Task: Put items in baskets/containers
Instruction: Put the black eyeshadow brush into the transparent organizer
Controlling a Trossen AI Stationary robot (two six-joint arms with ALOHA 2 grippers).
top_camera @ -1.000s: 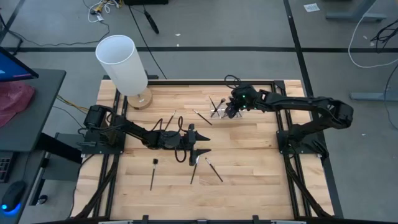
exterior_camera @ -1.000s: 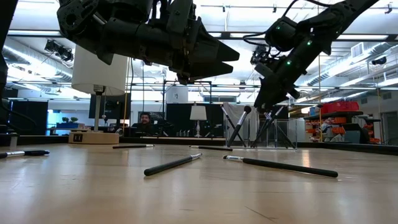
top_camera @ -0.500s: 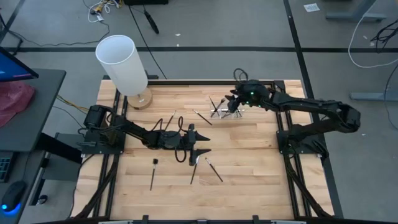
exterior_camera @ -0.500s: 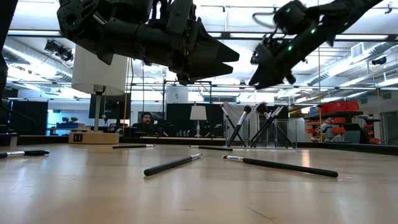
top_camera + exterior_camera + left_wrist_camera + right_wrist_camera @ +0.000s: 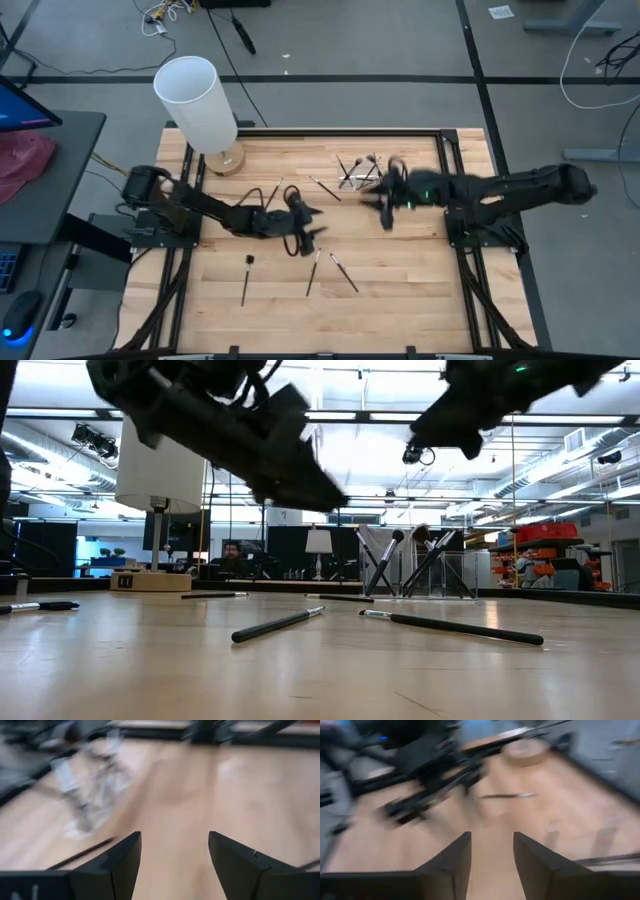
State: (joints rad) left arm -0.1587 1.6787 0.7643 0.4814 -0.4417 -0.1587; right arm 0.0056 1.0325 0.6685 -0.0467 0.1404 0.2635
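We look down on a wooden tabletop (image 5: 400, 270) with both arms over its middle. The left claw (image 5: 308, 222) hangs above the boards near the centre, its fingers (image 5: 115, 865) spread apart with nothing between them. The right claw (image 5: 385, 208) hovers just off the clear holder (image 5: 352, 181), fingers (image 5: 451, 862) apart and empty.

The clear holder stands toward the far side of the tabletop, right of centre. Several makeup brushes (image 5: 385, 560) lean in it, bristle tips up, crossing one another.

Loose brushes lie flat on the tabletop:
- one dark-handled brush (image 5: 245, 279) near the left front
- a pair (image 5: 330, 268) in front of the left claw, angled apart
- one (image 5: 325, 187) just beside the holder
- one (image 5: 273, 192) behind the left arm

From the low view we see two of them lying nearest, one (image 5: 278, 623) left and one (image 5: 452, 627) right.

A tall white cylinder (image 5: 197, 103) on a round wooden base stands at the far left corner.
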